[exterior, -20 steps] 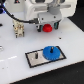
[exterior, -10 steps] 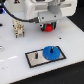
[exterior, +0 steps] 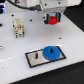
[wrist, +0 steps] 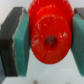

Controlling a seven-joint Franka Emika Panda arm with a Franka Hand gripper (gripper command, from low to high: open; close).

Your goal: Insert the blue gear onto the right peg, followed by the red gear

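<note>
The blue gear (exterior: 51,52) lies flat on the right end, in the exterior view, of the grey base plate (exterior: 31,58). It covers the right peg, whose dark tip shows through the gear's hub. The twin pin (exterior: 37,54) stands bare on the plate's left end. My gripper (exterior: 51,19) hangs well above the plate, behind the blue gear, and is shut on the red gear (exterior: 51,20). In the wrist view the red gear (wrist: 50,37) fills the gap between the two teal finger pads (wrist: 19,40), its hub touching both and its hub hole facing the camera.
A beige blocky fixture (exterior: 18,27) stands at the back on the exterior view's left. The white table (exterior: 70,40) has small dark holes scattered across it. Blue items (exterior: 2,9) sit at the far back left edge.
The gripper, with the red gear in it, has risen from the table and drifted slightly toward the exterior view's right. The blue gear has not moved.
</note>
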